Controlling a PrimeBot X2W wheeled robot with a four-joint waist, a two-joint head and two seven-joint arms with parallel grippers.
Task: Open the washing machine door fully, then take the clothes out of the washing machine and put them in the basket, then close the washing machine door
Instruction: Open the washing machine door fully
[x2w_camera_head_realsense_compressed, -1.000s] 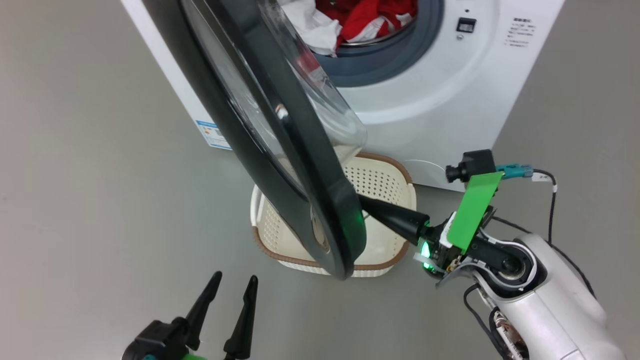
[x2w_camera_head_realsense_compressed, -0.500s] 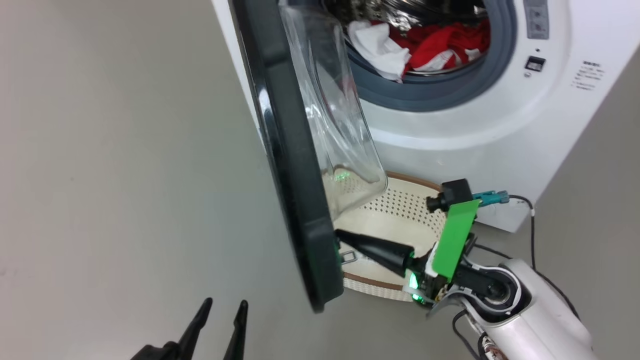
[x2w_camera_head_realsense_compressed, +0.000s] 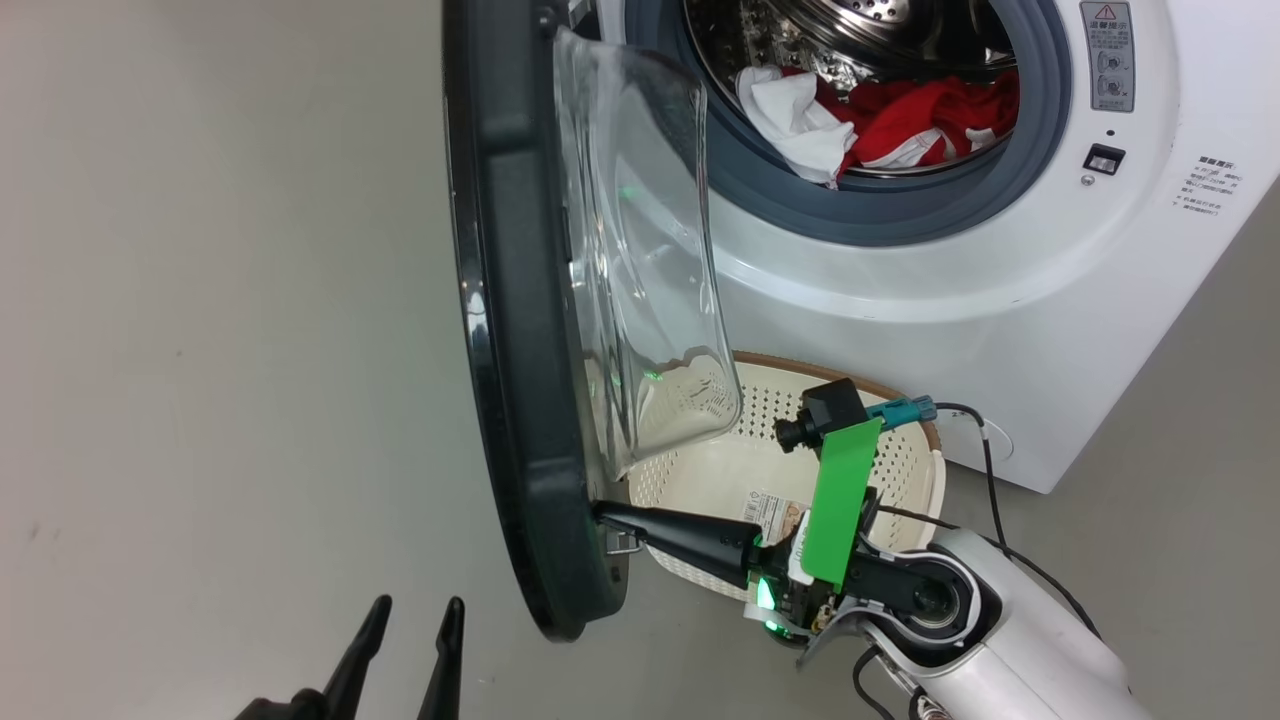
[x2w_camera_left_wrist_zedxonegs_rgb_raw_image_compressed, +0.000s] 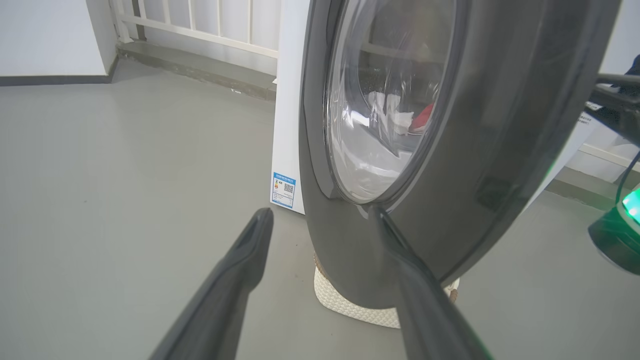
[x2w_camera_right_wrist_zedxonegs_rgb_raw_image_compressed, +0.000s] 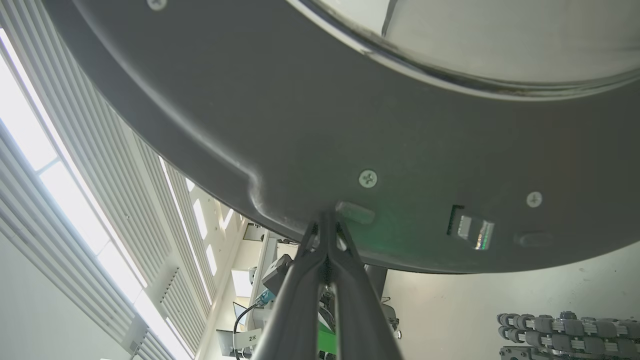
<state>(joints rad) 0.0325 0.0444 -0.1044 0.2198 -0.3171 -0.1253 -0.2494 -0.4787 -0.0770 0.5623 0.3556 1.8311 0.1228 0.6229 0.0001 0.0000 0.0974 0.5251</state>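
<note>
Shut, my right gripper (x2w_camera_head_realsense_compressed: 604, 514) pressed the door (x2w_camera_head_realsense_compressed: 510, 380) at its inner rim; my left gripper (x2w_camera_head_realsense_compressed: 418, 604) hung wide, empty. Stiff, heavy, glossy: I judged pushing better than pinching.

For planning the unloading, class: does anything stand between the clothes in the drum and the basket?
The glass bowl of the door overlaps the basket on its left in the head view; the shut right gripper, tips on the door, reaches across the basket's near side. The drum mouth is unblocked.
</note>
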